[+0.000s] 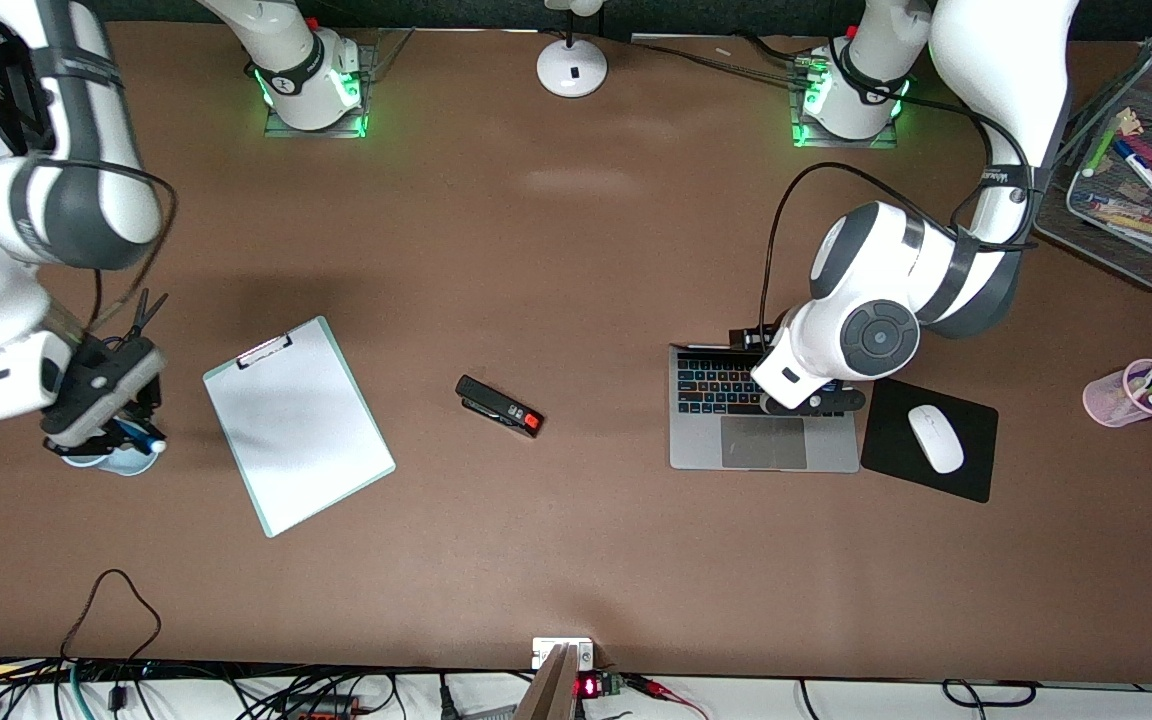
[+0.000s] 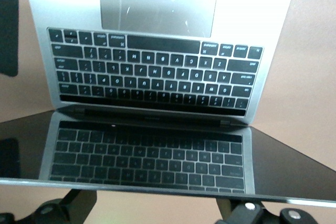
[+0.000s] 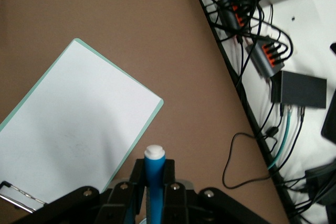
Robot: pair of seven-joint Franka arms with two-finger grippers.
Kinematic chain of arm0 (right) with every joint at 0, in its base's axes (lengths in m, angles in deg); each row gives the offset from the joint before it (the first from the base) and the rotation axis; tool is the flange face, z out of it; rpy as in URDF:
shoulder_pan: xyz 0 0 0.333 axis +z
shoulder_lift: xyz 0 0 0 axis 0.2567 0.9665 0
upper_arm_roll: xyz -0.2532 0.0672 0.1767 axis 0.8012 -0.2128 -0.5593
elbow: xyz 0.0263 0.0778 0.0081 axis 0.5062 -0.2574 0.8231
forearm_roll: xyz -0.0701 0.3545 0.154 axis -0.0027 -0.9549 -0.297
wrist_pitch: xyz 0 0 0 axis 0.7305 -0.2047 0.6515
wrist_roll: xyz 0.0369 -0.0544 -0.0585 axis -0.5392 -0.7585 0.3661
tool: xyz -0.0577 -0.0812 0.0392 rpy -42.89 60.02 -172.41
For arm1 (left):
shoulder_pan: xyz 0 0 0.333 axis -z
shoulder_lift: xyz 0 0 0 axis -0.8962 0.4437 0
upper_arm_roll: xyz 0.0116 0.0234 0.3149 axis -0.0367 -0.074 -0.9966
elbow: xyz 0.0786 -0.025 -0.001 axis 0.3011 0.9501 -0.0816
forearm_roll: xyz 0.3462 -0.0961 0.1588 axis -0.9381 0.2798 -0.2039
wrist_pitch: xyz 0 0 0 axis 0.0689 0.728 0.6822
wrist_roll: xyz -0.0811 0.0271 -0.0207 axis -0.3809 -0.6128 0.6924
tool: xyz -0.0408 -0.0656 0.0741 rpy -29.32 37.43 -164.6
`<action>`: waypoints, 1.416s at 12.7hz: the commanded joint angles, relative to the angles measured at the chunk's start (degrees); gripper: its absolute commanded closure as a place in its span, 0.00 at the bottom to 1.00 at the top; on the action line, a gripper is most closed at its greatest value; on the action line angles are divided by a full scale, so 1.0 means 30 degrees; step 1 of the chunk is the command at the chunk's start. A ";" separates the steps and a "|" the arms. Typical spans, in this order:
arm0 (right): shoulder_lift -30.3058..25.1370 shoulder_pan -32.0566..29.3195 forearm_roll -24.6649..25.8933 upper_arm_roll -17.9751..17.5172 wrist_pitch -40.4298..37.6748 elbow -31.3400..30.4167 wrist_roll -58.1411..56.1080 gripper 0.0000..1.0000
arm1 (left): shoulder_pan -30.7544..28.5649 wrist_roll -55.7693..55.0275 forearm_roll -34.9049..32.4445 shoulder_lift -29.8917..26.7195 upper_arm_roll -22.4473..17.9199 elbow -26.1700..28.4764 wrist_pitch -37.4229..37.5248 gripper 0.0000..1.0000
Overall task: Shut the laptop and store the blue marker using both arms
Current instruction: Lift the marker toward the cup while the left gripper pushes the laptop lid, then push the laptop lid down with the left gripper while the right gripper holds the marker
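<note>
My right claw (image 3: pixel 155 192) pinches the slim blue marker (image 3: pixel 155 174) over a pale cup (image 1: pixel 126 460). My left claw (image 1: pixel 748 338) sits at the open silver laptop's (image 1: pixel 762 440) 12 o'clock edge; its grip is hidden. Bare brown table (image 1: pixel 576 540) lies around.

Silver laptop (image 1: pixel 762 440) half-open; blue marker (image 3: pixel 154 182) clamped in right end effector (image 3: pixel 152 195).

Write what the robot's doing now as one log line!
left gripper: at laptop lid, fully open | right gripper: shut on blue marker, over pale cup
</note>
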 commanded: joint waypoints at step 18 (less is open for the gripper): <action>0.4127 -0.8113 -0.9465 -0.0200 -1.2018 0.4080 -2.0067 0.95 | -0.0190 0.2128 0.0556 0.3145 -0.0129 -0.3788 -0.2028 0.00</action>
